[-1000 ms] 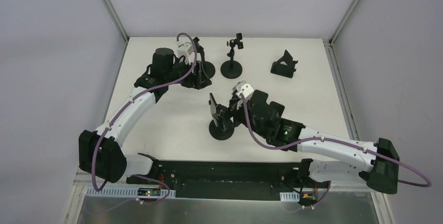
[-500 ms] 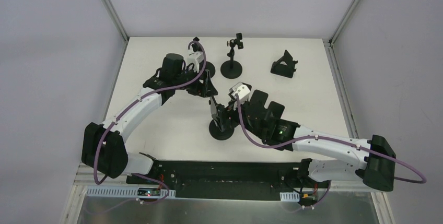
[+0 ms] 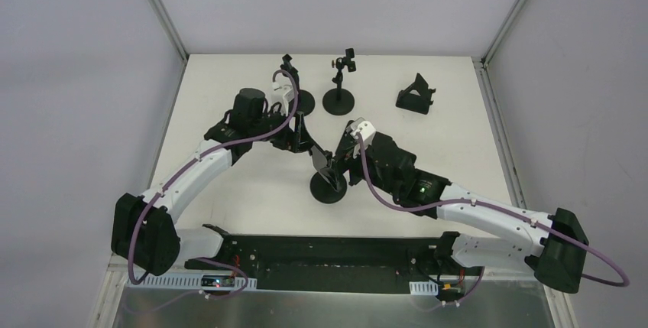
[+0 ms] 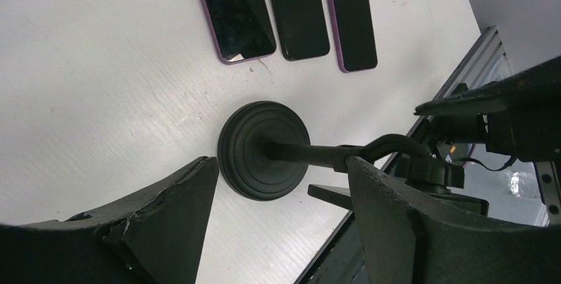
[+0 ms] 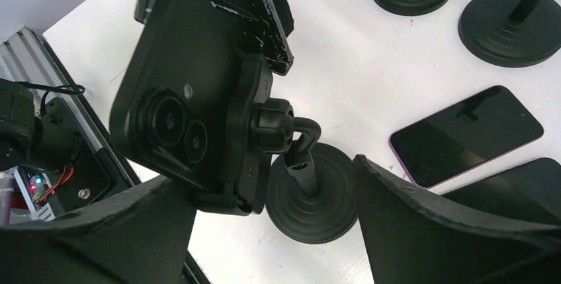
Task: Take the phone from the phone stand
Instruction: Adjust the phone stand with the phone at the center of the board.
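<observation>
A black phone [image 5: 178, 98], its back cameras showing, sits clamped in a black phone stand [image 5: 311, 198] with a round base and ball joint. In the top view the phone [image 3: 321, 161] stands mid-table on the stand [image 3: 329, 189]. My right gripper [image 5: 274, 178] is open, its fingers either side of the clamp and base, gripping nothing. My left gripper [image 4: 281, 165] is open over the stand's base [image 4: 264, 150]; one of its fingers [image 5: 264, 12] lies against the phone's far side. The top view shows the left gripper [image 3: 307, 137] and right gripper [image 3: 341, 161] meeting at the phone.
Three phones lie flat on the table [image 4: 235, 9], [image 4: 296, 9], [image 4: 350, 16], hidden under my right arm in the top view. Two empty round-base stands [image 3: 294, 101], [image 3: 338, 100] and a black folding stand [image 3: 416, 95] are at the back. The front rail [image 3: 328, 255] is near.
My left arm has moved a little closer to the phone stand. My right gripper has shifted slightly right and back, and the phone and stand have moved a little right.
</observation>
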Controlling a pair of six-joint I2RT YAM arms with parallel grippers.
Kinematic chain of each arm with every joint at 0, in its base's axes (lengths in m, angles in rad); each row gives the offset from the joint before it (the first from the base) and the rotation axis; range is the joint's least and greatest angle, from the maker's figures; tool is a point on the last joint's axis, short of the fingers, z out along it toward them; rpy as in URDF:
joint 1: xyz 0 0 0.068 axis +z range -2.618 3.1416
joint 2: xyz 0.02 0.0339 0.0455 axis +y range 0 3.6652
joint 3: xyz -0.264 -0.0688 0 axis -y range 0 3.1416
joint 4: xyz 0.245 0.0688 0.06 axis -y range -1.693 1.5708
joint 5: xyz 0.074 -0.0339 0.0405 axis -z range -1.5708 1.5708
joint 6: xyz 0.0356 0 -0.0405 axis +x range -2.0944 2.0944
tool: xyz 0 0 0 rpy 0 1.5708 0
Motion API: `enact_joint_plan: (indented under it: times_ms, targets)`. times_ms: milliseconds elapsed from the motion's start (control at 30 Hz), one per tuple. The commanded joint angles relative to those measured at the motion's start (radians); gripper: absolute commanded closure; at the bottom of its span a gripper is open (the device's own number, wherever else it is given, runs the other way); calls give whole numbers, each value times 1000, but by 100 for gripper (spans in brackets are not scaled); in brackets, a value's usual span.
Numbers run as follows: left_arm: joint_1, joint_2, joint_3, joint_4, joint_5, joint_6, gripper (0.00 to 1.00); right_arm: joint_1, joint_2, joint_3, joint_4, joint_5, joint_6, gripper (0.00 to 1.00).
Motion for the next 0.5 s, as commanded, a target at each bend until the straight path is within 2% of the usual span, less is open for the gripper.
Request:
enact_joint_plan:
  times_ms: [0,467]
  targets:
    - [-25,-44,-5,17,22,-19,27,-49,-36,-17,-18,-69,-20,16]
    - [-82,-91,-37,17,12,-35,27,-172,-62,-26,-53,-234,-82,15]
